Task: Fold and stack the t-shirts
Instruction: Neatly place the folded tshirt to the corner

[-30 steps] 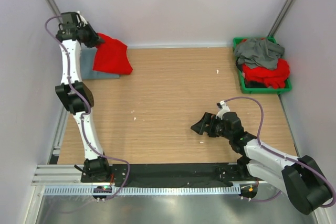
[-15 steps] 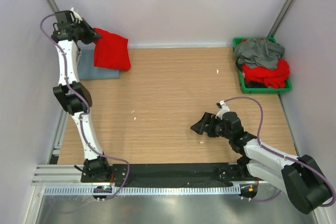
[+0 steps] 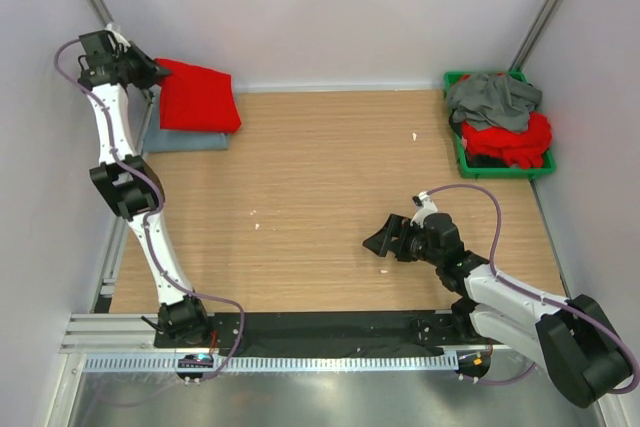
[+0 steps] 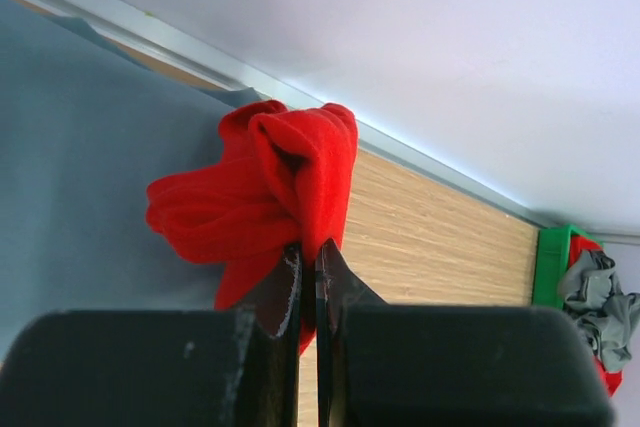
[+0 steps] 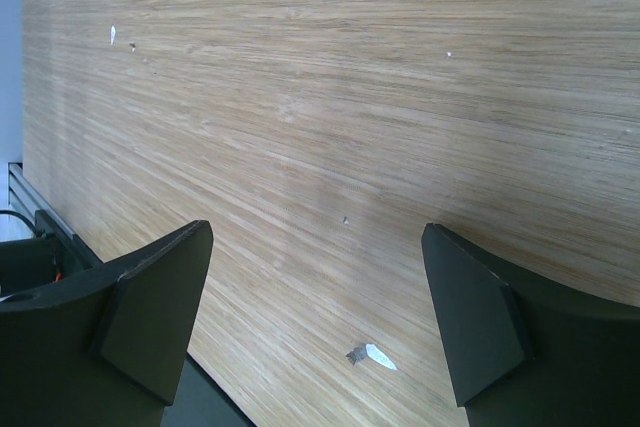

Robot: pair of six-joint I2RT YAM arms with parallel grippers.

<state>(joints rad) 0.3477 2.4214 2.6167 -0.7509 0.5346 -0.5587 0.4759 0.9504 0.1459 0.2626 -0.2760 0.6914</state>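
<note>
Left jaws tight on red t-shirt edge

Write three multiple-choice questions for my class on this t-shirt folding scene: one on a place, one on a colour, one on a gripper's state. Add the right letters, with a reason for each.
1. Where on the table does the green bin stand?
A. far right corner
B. far left corner
C. middle of the near edge

2. What colour is the topmost t-shirt in the bin?
A. red
B. grey
C. yellow

3. What is the state of the left gripper?
A. open over bare wood
B. shut on a red t-shirt
C. shut on nothing

Answers:
1 A: the top view shows it against the far right walls.
2 B: grey cloth lies over the red shirts beneath.
3 B: its fingers pinch red cloth above the blue-grey shirt.
</note>
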